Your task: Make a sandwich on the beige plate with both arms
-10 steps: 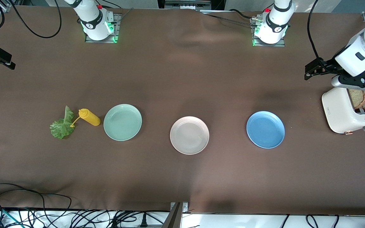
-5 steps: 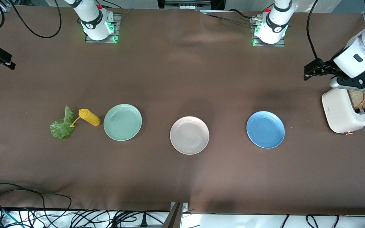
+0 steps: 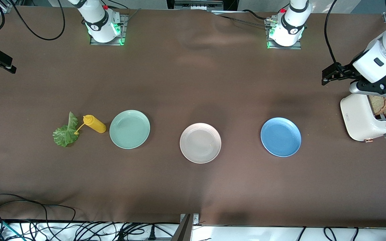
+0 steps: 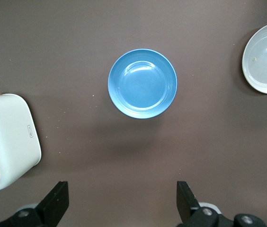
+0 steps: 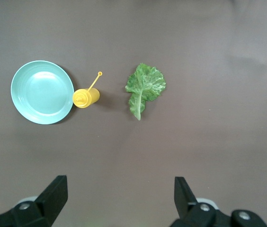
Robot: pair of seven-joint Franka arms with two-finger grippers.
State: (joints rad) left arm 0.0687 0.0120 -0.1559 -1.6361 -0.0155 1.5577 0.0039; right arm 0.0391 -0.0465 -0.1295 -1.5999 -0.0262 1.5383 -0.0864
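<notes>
right claw: released, fingers spread wide, holding nothing; it hangs high over bare table at the right arm's end and looks to be waiting.
lettuce leaf: flat on the table, below the right claw and off toward the middle of the table. Its long axis runs from the stalk, which points away from the front camera, to the ruffled end, which is nearer that camera.
yellow bottle: just beside the leaf, between it and the mint-green plate; its thin nozzle points toward the leaf, so a descent on the leaf has little room on that side.
beige plate: empty, midway along the row of 3 plates and well apart from both claws. Nothing of the sandwich is on it yet.
blue plate: empty, between the beige plate and the toaster.
left claw: released, fingers wide apart, holding nothing; it is raised over the table at the left arm's end, close by the toaster.
toaster: white, nearly under the left claw.
bread slices: 2, standing on edge in the toaster slots.
nearer arm: left for the bread, right for the leaf.
likely next move: the left claw drops toward a slice, I judge, with its jaws set across the slice's thin faces.
</notes>
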